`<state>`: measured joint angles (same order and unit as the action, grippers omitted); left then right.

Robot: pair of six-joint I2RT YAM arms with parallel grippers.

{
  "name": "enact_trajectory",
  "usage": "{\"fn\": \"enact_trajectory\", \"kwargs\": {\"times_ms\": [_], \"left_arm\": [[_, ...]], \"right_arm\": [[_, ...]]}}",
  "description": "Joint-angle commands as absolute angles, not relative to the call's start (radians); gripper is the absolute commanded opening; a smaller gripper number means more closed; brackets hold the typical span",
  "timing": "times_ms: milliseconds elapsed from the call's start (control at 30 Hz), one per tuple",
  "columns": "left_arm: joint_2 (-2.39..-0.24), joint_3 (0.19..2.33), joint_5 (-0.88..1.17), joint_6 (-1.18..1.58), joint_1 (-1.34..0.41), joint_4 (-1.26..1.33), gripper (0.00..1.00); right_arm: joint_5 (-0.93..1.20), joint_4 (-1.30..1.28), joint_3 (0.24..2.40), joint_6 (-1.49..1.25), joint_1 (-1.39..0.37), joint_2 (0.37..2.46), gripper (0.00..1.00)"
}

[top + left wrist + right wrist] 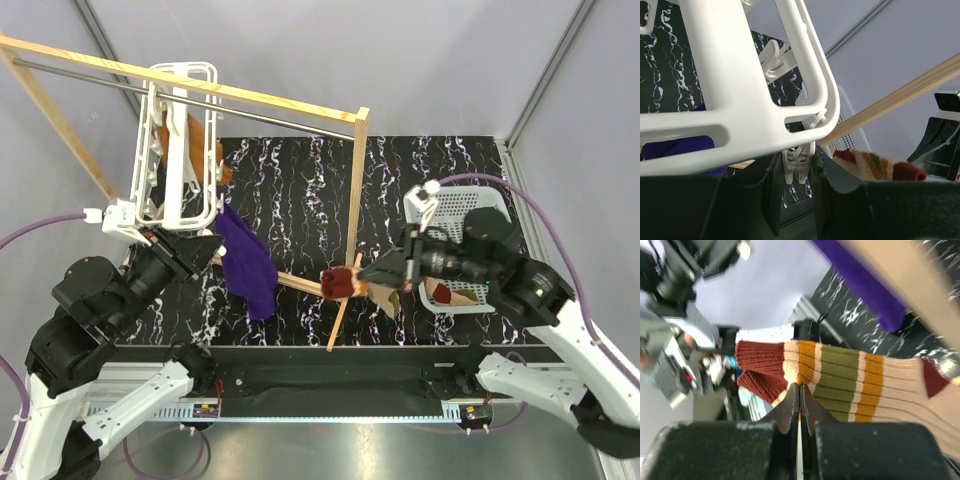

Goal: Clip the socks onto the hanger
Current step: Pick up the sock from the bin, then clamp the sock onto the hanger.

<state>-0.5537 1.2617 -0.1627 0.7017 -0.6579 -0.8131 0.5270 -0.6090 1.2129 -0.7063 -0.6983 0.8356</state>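
Observation:
The white hanger (178, 150) hangs from the wooden rack at the back left. My left gripper (205, 250) is at its lower corner. In the left wrist view my left gripper (796, 167) is shut on a dangling white clip peg (799, 159) under the hanger rail (740, 110). My right gripper (365, 278) holds the striped socks (340, 283) in mid-air near the rack's upright. In the right wrist view my right gripper (799, 389) is shut on the socks (840, 380) at the orange band by the maroon cuffs. The socks (875, 165) show just right of the peg.
A purple cloth (245, 262) hangs from the hanger's near end and an orange cloth (215, 150) from its far part. The wooden rack (355, 190) with its metal rod spans the back. A white basket (465, 215) stands on the right of the marbled table.

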Motion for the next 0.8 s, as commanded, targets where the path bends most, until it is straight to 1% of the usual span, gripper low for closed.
{"fn": "enact_trajectory", "kwargs": {"times_ms": [0,33,100,133,267,333,533,633,767], "left_arm": [[-0.558,1.266,-0.158,0.704,-0.661,-0.784,0.0],[-0.558,1.269,-0.16,0.703,-0.661,-0.788,0.0],[-0.555,1.279,-0.163,0.703,-0.66,-0.804,0.0],[-0.554,1.281,-0.164,0.706,-0.661,-0.807,0.0],[-0.538,1.278,-0.152,0.733,-0.66,-0.805,0.0],[-0.528,1.266,-0.132,0.748,-0.661,-0.793,0.0],[-0.503,1.246,-0.112,0.799,-0.661,-0.773,0.0],[-0.506,1.249,-0.098,0.816,-0.66,-0.764,0.0],[-0.522,1.262,-0.098,0.848,-0.66,-0.79,0.0]], "right_arm": [[0.217,-0.513,1.25,-0.695,-0.891,0.876,0.0],[0.136,-0.502,1.247,-0.701,-0.985,0.903,0.0],[0.037,-0.474,1.255,-0.698,-1.084,0.934,0.0],[-0.06,-0.46,1.262,-0.696,-1.17,0.968,0.0],[-0.25,-0.378,1.302,-0.712,-1.313,1.066,0.0],[-0.364,-0.367,1.333,-0.741,-1.347,1.13,0.0],[-0.582,-0.307,1.402,-0.807,-1.404,1.279,0.0],[-0.636,-0.272,1.422,-0.795,-1.416,1.325,0.0],[-0.641,-0.221,1.454,-0.753,-1.419,1.365,0.0]]}}
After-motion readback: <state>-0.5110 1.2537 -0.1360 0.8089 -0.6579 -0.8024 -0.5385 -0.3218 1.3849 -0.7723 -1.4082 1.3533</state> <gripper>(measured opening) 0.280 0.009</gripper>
